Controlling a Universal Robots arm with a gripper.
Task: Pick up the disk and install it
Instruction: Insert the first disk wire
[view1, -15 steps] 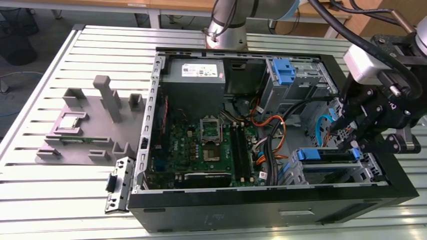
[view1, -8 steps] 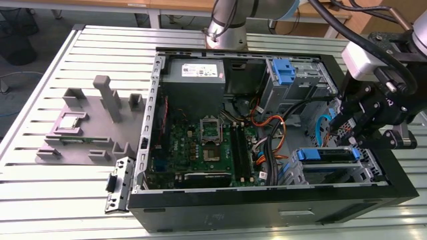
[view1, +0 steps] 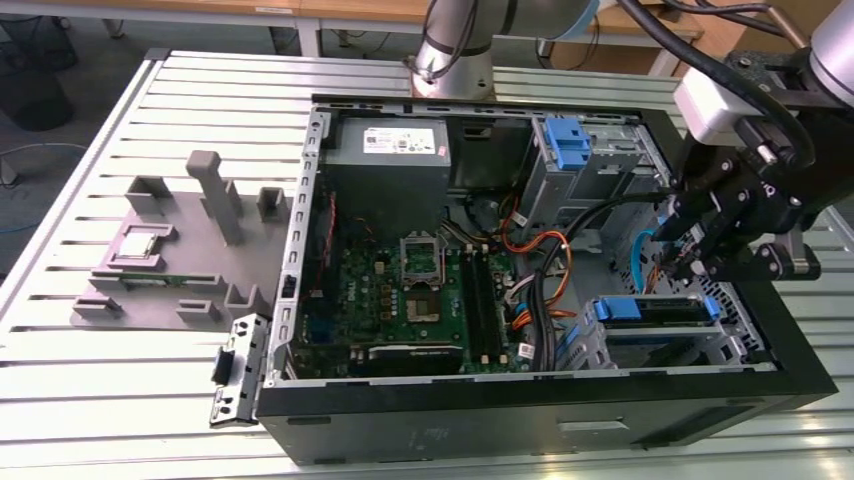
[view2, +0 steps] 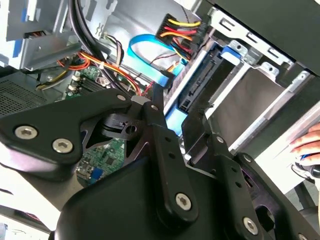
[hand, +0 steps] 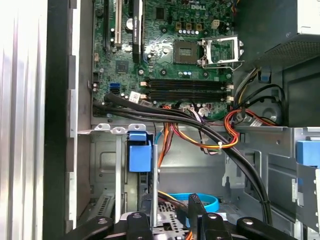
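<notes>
Black steel case (view1: 534, 410) lies open on the ribbed aluminium table (view1: 80, 400), its green motherboard (view1: 400, 290) glossy inside. The disk (view1: 650, 310), a flat black slab in a blue plastic bracket, sits in the bare sheet-metal cage (view2: 260, 85) at the case's corner on the exterior view's right. The matte black gripper (view1: 694, 268) hangs just over that cage, its blunt fingers (hand: 196, 206) moderately apart, clamping nothing, near the disk's connector edge.

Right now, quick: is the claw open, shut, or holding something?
Claw: open, holding nothing; the black hard drive in its blue plastic carrier sits in the grey metal drive bay close by.
</notes>
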